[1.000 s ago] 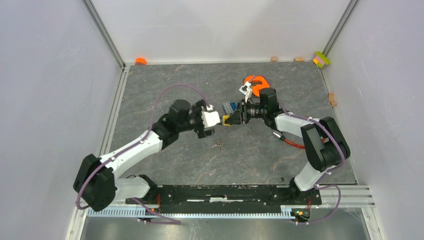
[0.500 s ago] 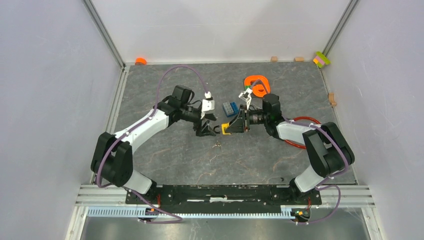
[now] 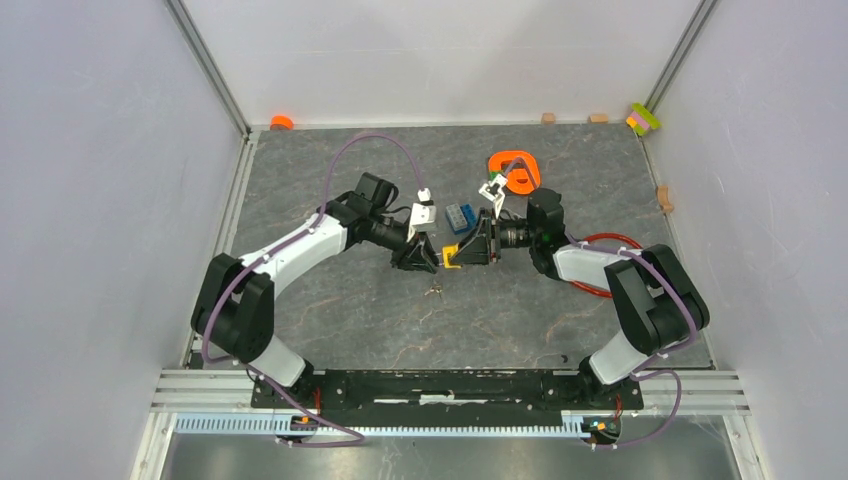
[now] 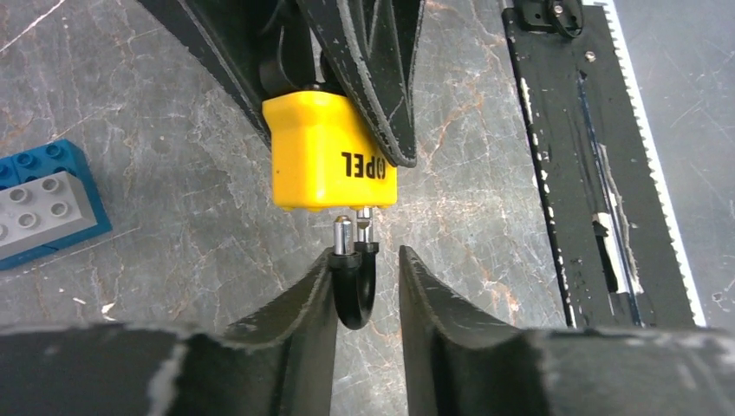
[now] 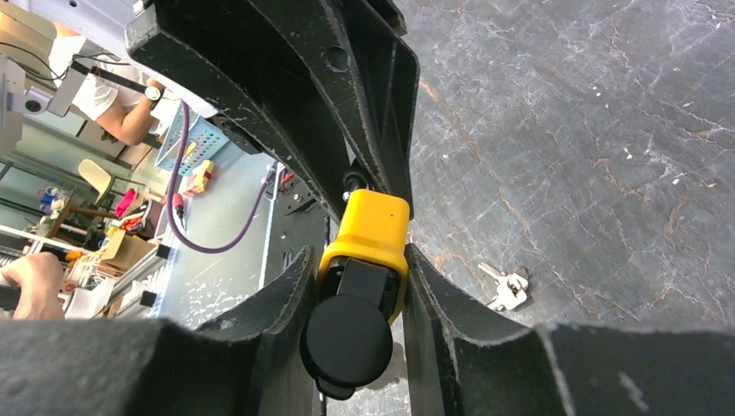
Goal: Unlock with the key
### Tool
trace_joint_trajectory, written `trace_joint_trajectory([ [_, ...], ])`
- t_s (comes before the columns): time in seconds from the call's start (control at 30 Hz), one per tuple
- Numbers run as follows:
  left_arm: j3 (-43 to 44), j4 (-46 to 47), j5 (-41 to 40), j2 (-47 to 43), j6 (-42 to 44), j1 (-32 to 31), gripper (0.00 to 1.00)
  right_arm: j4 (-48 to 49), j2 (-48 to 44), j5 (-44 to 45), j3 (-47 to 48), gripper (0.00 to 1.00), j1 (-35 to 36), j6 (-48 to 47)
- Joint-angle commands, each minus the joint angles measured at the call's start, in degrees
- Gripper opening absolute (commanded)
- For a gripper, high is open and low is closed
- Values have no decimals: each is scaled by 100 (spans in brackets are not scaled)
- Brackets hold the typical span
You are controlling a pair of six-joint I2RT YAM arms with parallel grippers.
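**Key on the table, yellow lock held up between two grippers**

Nearest to the arm bases lies the key (image 3: 434, 291). It is a tiny silver bunch, flat on the grey table (image 3: 330, 330). Nothing touches it. It sits just on the near side of the two grippers, a little apart from them. Off to the right, a red cable (image 3: 600, 265) curls on the table beside the right arm.

Just past the key, the two arms meet in the middle of the table. The right gripper (image 5: 355, 260) is squeezed tight on the yellow padlock (image 4: 329, 152), with one finger on each side of its body. A round black cap (image 5: 347, 342) sits on the end of the padlock that faces the right wrist camera.

The black shackle (image 4: 354, 295) sticks out of the other end, toward the left gripper (image 4: 368, 260). It sits between the left fingers. One finger touches it, but there is a small gap at the other finger, so the left gripper is loose and not pinching. It is hard to tell if the shackle is locked in.

A bit farther back, close behind the padlock, is a blue brick (image 3: 459, 216) with a grey brick on top. Past that lies an orange thing (image 3: 515, 172).

Along the far edge are a small orange cap (image 3: 282, 122) at the left corner, little tan blocks (image 3: 548, 118), and a stack of coloured blocks (image 3: 643, 118) at the right corner.
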Motion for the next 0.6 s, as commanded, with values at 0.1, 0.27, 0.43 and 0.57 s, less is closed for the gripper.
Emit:
trace_joint_trajectory([
  [0.1,-554,1190,-1151,-659,-286,-437,15,100,6,274,149,0,-95,172],
  [0.27,-1713,2789,-2953,-1546,-88,-983,5,1605,320,693,69,0,-276,1911],
  [0.43,-2796,4407,-4514,-1967,840,-1382,12,3237,954,1328,-172,0,-299,3530],
  [0.57,-3494,5497,-5297,-1927,1739,-1643,21,3466,1512,1711,-24,0,-294,3851],
])
